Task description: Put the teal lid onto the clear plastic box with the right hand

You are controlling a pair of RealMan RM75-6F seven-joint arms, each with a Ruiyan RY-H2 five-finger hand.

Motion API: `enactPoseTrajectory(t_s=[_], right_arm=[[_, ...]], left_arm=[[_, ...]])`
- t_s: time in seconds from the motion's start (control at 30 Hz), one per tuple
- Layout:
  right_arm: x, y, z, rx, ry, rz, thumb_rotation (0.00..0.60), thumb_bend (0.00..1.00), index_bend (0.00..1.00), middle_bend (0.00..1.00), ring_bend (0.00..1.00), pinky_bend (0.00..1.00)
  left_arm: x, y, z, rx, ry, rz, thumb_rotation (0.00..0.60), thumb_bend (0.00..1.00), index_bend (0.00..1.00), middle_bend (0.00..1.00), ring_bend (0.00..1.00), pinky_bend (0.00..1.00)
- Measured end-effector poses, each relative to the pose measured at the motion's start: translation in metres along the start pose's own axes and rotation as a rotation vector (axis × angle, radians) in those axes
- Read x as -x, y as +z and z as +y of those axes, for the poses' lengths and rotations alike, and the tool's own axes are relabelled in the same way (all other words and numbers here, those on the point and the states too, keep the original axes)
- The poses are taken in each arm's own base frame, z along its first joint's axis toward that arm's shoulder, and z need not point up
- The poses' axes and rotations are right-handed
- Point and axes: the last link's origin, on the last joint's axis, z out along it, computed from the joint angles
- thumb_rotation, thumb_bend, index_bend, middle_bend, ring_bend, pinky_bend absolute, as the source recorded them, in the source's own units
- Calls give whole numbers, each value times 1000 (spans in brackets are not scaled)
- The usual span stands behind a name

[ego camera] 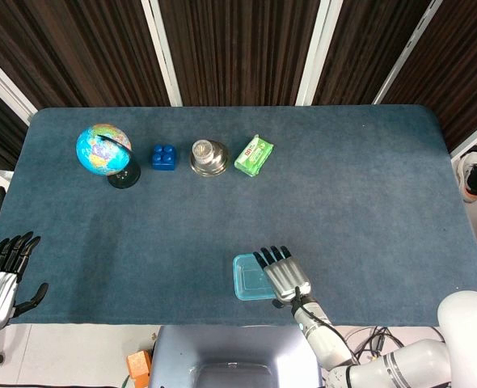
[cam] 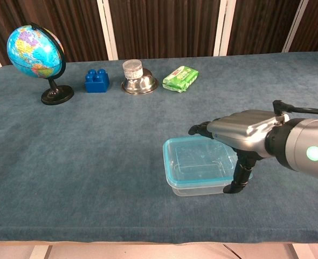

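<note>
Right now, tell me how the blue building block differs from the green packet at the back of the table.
The blue building block is a hard, studded, solid blue brick; the green packet is a soft, flat wrapper with printing. The block sits left of the steel bowl, the packet right of it. Both rest untouched on the table, far from either hand.
</note>
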Motion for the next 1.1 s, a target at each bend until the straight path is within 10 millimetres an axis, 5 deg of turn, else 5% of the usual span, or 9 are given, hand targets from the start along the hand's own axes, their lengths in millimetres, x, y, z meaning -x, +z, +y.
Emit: enactPoseTrajectory(t_s=[0.5, 0.77, 1.1], right_arm=[[-12, -30, 20, -39, -73, 34, 600, 101, 8, 0, 0, 0], [-7, -44, 35, -110, -77, 31, 600, 137, 217, 0, 0, 0], [11, -54, 47, -172, -86, 38, 600, 176, 259, 0, 0, 0]], left_arm=[[-1, 0, 0, -6, 1, 2, 600, 332, 0, 33, 16, 9], [0, 0, 0, -10, 3, 1, 600, 334, 0, 34, 17, 9], [1, 1, 1, -6, 7, -5, 600, 334, 0, 33, 17, 10]])
